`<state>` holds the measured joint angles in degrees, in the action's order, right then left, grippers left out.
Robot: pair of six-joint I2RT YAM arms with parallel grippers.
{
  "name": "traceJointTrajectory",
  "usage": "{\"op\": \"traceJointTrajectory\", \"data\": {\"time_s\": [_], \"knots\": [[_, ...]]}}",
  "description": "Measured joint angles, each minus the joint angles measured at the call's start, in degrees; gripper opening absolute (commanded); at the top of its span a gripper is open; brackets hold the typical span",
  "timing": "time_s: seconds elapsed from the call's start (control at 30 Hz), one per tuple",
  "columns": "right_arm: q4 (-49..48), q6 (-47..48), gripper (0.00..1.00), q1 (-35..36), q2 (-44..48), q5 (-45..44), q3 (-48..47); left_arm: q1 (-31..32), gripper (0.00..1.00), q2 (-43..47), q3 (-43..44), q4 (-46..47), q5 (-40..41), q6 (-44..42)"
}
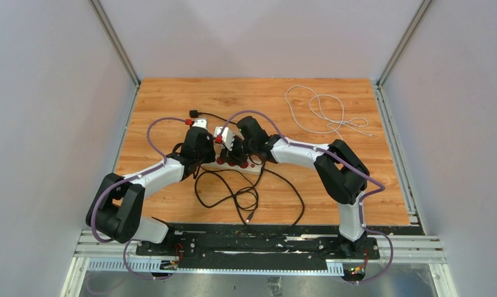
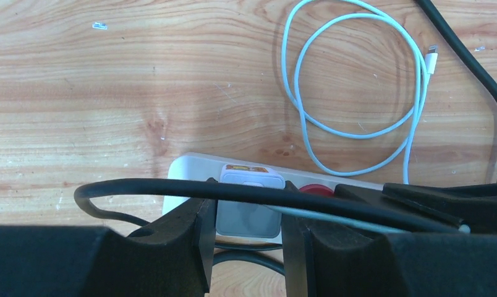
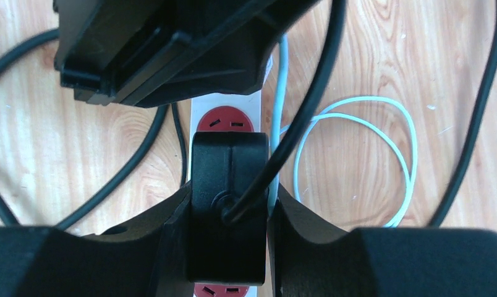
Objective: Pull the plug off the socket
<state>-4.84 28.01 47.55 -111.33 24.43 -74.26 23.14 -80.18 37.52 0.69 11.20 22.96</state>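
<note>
The black plug (image 3: 229, 185) is sitting pushed into the socket (image 2: 187, 170), a cream-white strip lying near the middle of the table, between two of its red outlets (image 3: 225, 120). It is looking like a stiff, boxy moulded block with flat, smooth sides; I am guessing it is light but seated tight on its pins. The flat sides are the place to grip, low on the body and never on its thin black lead (image 3: 301, 117), which would flex or strain. A straight pull up off the face seems wiser than rocking it.

The right gripper (image 3: 229, 210) is pressing both fingers flat on those two sides, clamped on the plug. The left gripper (image 2: 249, 226) is closing on a white charger block (image 2: 247, 185) one outlet along, its fingers touching both sides. The strip itself is looking light enough to lift with the plug unless that hold is pinning it down.

The strip's black cord (image 1: 233, 195) is looping loosely toward the near edge, and a thin white cable (image 1: 325, 114) is lying coiled well apart at the far right. The wooden tabletop (image 1: 172, 99) is looking smooth, so the strip could slide. Plain pale walls (image 1: 48, 93) are closing the table in on three sides.
</note>
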Motion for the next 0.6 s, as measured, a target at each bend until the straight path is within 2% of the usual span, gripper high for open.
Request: {"op": "traceJointTrajectory", "data": {"time_s": [0.27,0.6], "knots": [[3.6,-18.5,0.0,-1.7,-1.1,0.9,-3.0,0.3,0.0,0.1,-0.1,0.1,0.0,-0.2],[2.3,-25.9,0.0,-2.5,-1.2,1.2,-2.1,0.7,0.0,0.1,-0.1,0.1,0.0,-0.7]]}}
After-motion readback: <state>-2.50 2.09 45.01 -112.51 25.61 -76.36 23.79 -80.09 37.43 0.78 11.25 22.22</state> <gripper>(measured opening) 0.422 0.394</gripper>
